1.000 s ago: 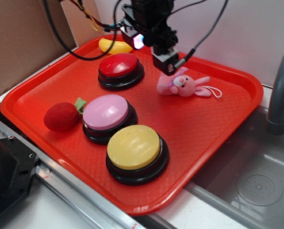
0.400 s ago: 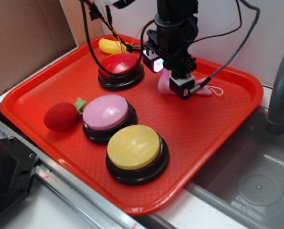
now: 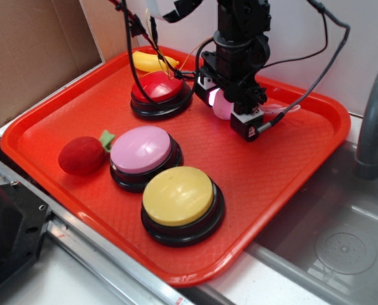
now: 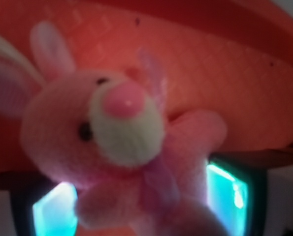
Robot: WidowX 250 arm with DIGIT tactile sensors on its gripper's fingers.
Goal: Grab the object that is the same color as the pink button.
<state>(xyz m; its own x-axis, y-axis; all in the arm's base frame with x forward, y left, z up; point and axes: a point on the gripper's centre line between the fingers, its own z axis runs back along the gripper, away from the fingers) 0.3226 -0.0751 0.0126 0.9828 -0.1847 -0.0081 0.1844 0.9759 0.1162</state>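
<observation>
Two fingers of the gripper [image 3: 230, 111] stand spread either side of the pink bunny [image 4: 112, 142], not visibly pinching it. It lies on the red tray [image 3: 290, 171], well apart from the pink button [image 3: 140, 150].

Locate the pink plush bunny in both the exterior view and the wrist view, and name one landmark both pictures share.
Exterior: pink plush bunny sits upper centre, mostly hidden behind the gripper, right of the red button.
Wrist: the bunny fills the frame, face toward the camera, blurred.
Shared landmark: the red tray beneath it.
</observation>
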